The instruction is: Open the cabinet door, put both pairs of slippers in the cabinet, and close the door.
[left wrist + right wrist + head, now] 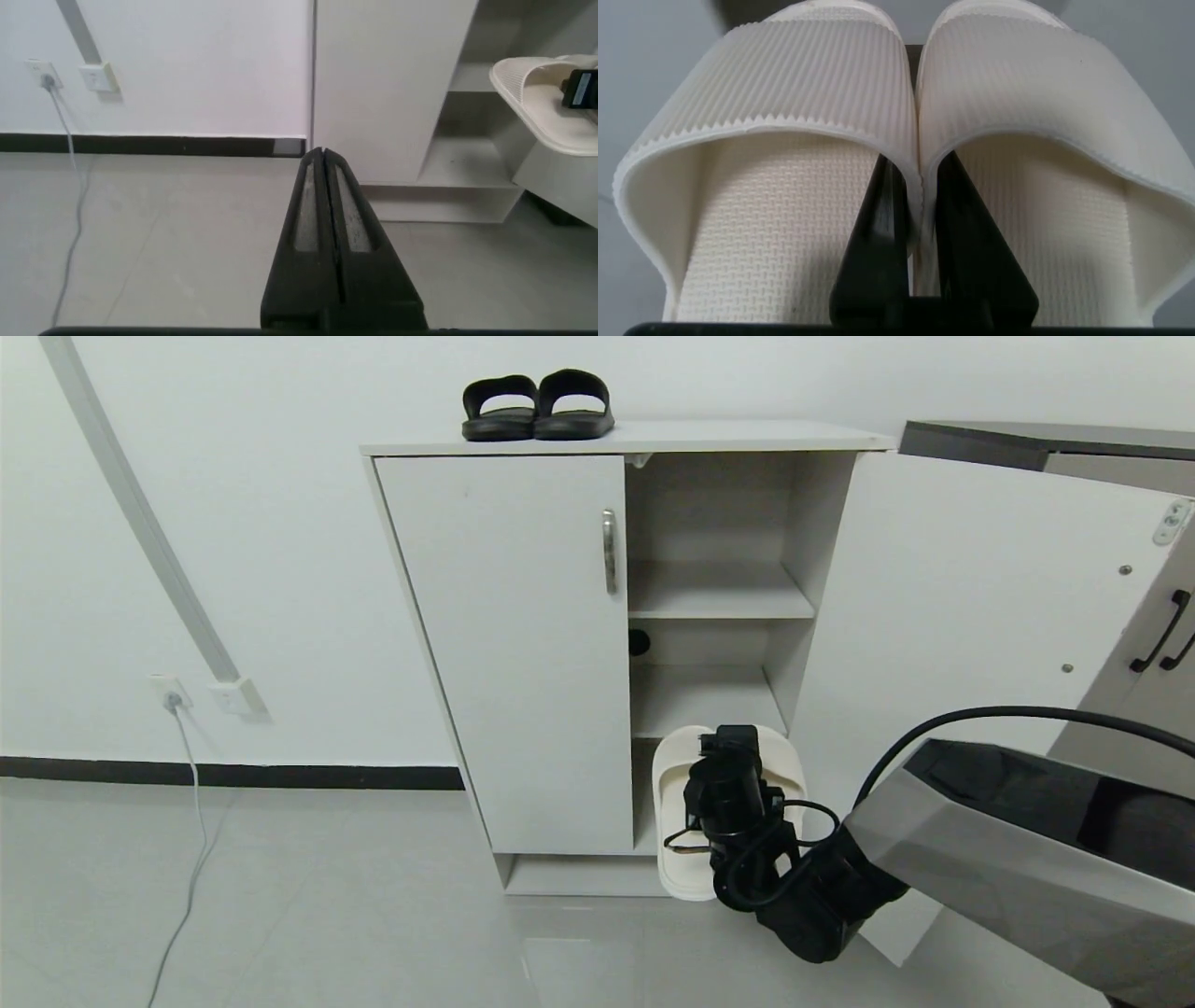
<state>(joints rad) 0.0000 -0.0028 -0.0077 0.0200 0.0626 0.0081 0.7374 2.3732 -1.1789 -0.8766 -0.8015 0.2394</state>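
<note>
- The white cabinet (504,644) stands against the wall with its left door shut and its right door (971,607) swung wide, baring three shelves
- The black slippers (538,409) sit side by side on the cabinet's top, near its left end, toes toward the wall
- The white slippers (674,803) are held in the air in front of the cabinet's open right side, toes pointing in and heels out over the floor
- The right gripper (913,187) is clamped narrow on the white pair: its two black fingers (878,219) straddle the touching inner walls of both slippers, just behind the ribbed straps, so one slipper lies on either side of the claw
- In the head view that gripper sits on top of the pair, covering its middle
- The left gripper (323,161) hangs over the bare floor tiles, well apart from the cabinet's left side, its fingers pressed together with nothing between them
- A wall socket (170,693) with a cable plugged in is at the left
</note>
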